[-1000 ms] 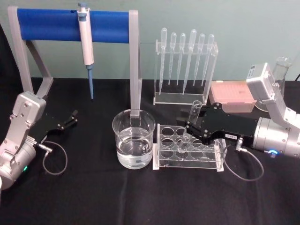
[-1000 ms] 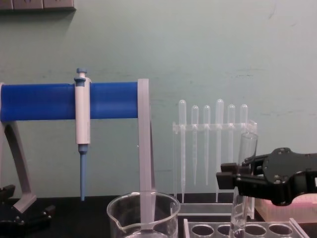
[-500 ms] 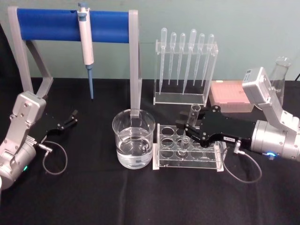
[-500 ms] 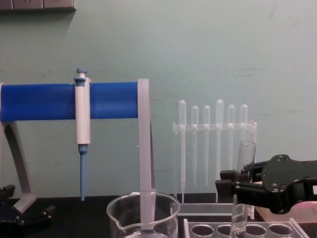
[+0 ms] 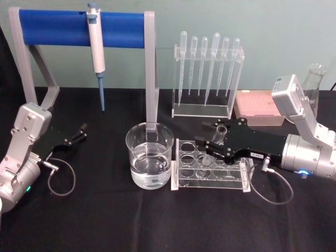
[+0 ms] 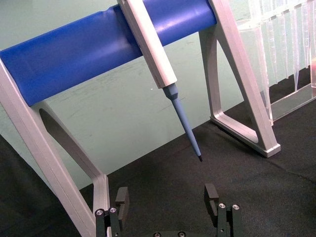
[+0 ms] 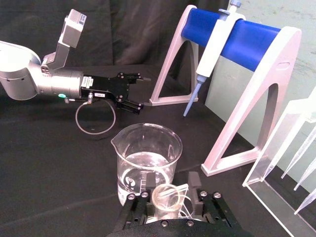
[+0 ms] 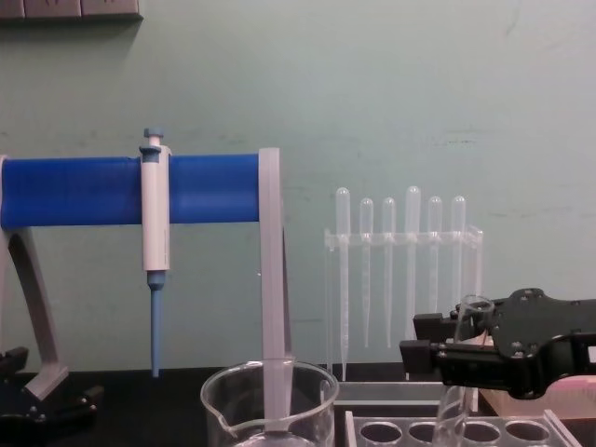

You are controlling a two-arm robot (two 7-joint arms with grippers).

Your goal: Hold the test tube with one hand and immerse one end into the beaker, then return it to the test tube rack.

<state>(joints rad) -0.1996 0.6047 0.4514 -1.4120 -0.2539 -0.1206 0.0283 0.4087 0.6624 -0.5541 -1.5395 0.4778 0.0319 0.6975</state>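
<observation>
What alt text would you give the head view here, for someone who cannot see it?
The right gripper, opening around a clear test tube, releases it in the clear tube rack, just right of the water-filled beaker. The left gripper rests idle at far left on the black table.
</observation>
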